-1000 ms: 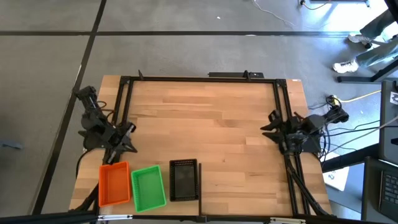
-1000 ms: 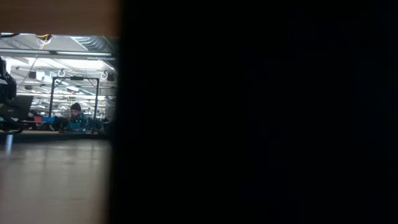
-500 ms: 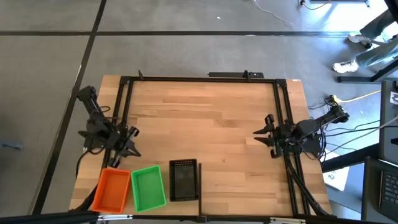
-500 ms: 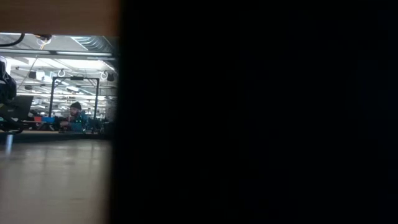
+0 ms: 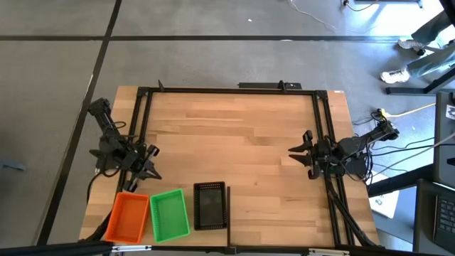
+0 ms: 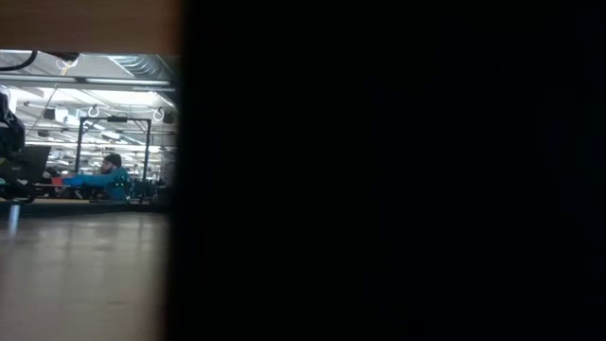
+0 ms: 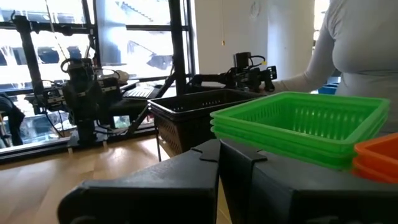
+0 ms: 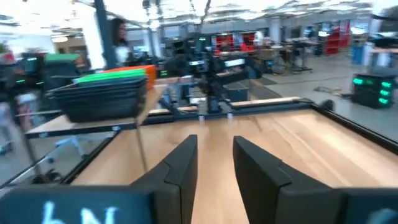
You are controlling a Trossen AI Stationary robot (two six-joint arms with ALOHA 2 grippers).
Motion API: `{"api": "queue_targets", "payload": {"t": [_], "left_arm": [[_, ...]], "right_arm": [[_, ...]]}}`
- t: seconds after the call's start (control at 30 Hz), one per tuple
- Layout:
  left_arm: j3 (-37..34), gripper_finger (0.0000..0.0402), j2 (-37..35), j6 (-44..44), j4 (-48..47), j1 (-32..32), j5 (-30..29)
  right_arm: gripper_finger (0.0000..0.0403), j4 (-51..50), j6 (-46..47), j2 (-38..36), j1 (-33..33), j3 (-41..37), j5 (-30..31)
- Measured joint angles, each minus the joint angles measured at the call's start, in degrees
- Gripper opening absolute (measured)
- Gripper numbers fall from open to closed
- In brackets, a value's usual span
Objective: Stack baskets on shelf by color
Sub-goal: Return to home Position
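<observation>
Sitting near the left edge of the table (image 5: 242, 142), the left gripper (image 5: 146, 176) has its fingers pressed together, with the orange baskets (image 5: 126, 217) just ahead of its tips, the green baskets (image 5: 169, 215) beside them and the black baskets (image 5: 210, 206) farthest along. The right gripper (image 5: 300, 153), well apart across the table, holds its fingers spread.
</observation>
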Motion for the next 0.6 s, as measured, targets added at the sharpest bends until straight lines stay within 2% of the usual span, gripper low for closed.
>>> {"api": "queue_targets", "payload": {"t": [0.13,0.3,0.43,0.6], "left_arm": [[0.0,0.0,0.0,-0.12,-0.02,0.0,0.0],[0.0,0.0,0.0,-0.13,-0.02,0.0,0.0],[0.0,0.0,0.0,-0.13,-0.05,0.0,0.0],[0.0,0.0,0.0,-0.13,-0.05,0.0,0.0]], "right_arm": [[0.008,-0.41,-0.9,0.0,0.0,0.0,2.86],[0.0011,-0.91,-4.65,0.0,0.0,0.0,2.73],[0.0014,-0.95,-7.28,0.02,0.0,0.0,0.24],[0.0018,-0.95,-6.22,0.02,0.0,0.0,0.23]]}}
